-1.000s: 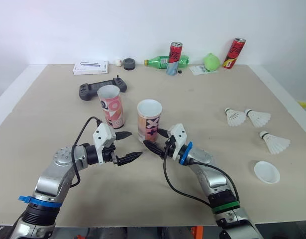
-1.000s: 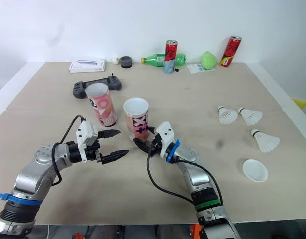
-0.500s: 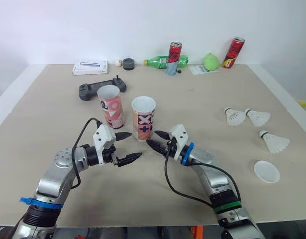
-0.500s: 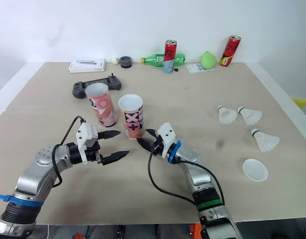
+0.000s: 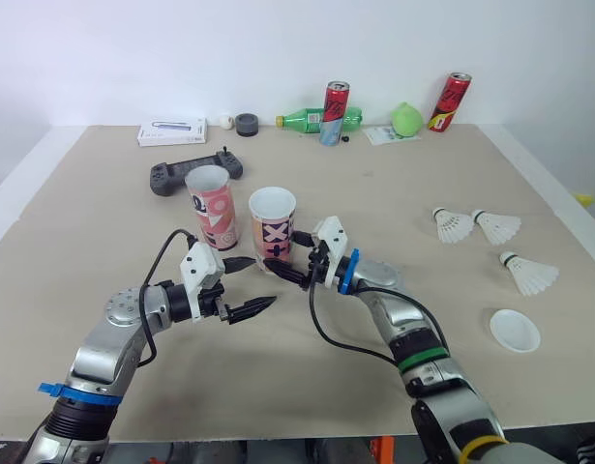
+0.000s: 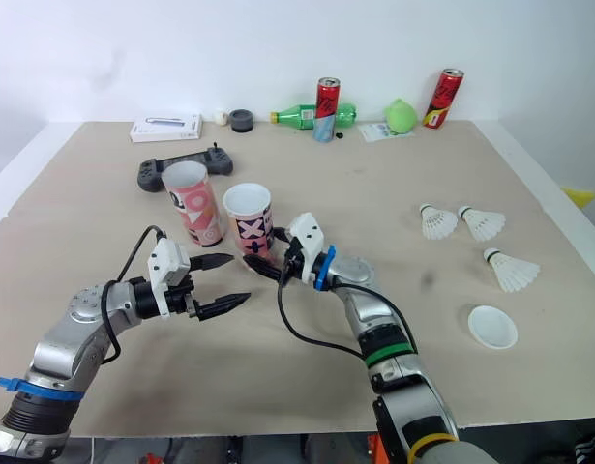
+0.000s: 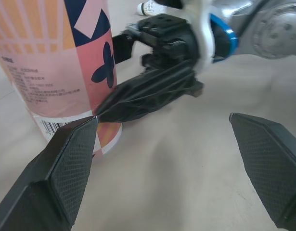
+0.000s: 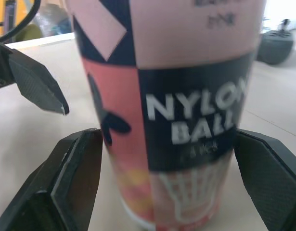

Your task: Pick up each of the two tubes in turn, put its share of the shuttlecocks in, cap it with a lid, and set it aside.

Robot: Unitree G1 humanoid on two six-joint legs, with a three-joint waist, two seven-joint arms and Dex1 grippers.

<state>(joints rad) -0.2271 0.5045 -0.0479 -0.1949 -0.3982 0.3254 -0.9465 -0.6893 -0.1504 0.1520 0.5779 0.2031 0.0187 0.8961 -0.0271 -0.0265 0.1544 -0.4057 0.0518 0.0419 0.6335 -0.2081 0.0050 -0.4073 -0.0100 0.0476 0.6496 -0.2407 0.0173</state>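
The right end effector (image 5: 280,265) is clenched on the lower part of the right tube (image 5: 272,217), one finger on each side. That tube stands upright and uncapped on the desk (image 5: 394,193), just beside the left tube (image 5: 211,208), also upright and uncapped. The left end effector (image 5: 251,286) is released, jaws spread wide, just in front of the tubes, one fingertip close to the right tube's base. Three shuttlecocks (image 5: 455,225) lie close together on the robot's right, with a white lid (image 5: 514,331) nearer the front edge.
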